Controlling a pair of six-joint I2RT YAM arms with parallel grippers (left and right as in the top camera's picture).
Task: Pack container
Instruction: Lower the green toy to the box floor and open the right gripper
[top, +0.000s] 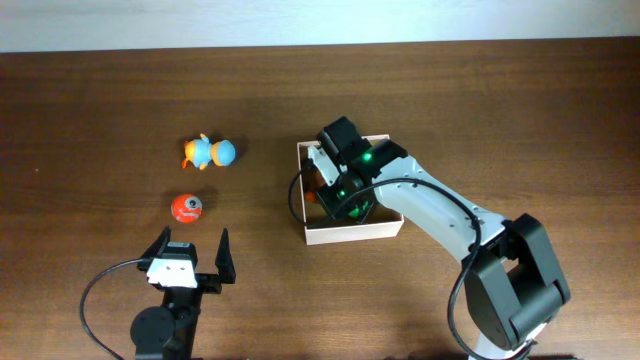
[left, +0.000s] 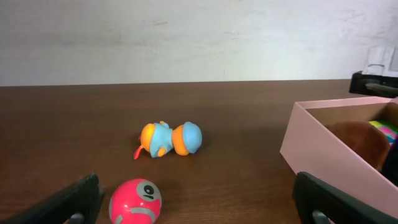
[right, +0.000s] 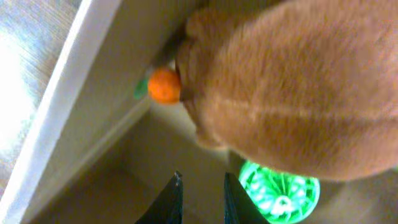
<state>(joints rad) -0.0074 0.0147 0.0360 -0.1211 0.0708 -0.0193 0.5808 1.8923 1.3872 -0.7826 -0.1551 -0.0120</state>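
The container (top: 350, 234), a square shallow box with thin white walls and a tan cardboard inside, sits on the dark brown wooden table (top: 100, 120) slightly right of centre. In the left wrist view its pale wall (left: 317, 149) stands at the right.

The right gripper (top: 335, 195) reaches down into the box from the right. In its own camera the gripper (right: 200, 199) shows only a narrow gap between its dark fingertips, with nothing between them and bare cardboard floor below. Just beyond them lies a large brown furry plush toy (right: 292, 93), pressed toward the box's white wall (right: 68, 106). A small round orange piece (right: 164, 85) with a bit of green on it touches the plush by that wall. A bright green ribbed disc (right: 280, 186) lies at the plush's near edge.

Left of the container, well apart from it, lies a small blue and orange toy duck (top: 210, 153) on its side. Nearer than the duck rests a round red ball (top: 187, 207) with a grey face.

The left gripper (top: 192, 240) is at the near left, spread wide and empty. The ball (left: 135, 200) sits just beyond it, toward the left fingertip.
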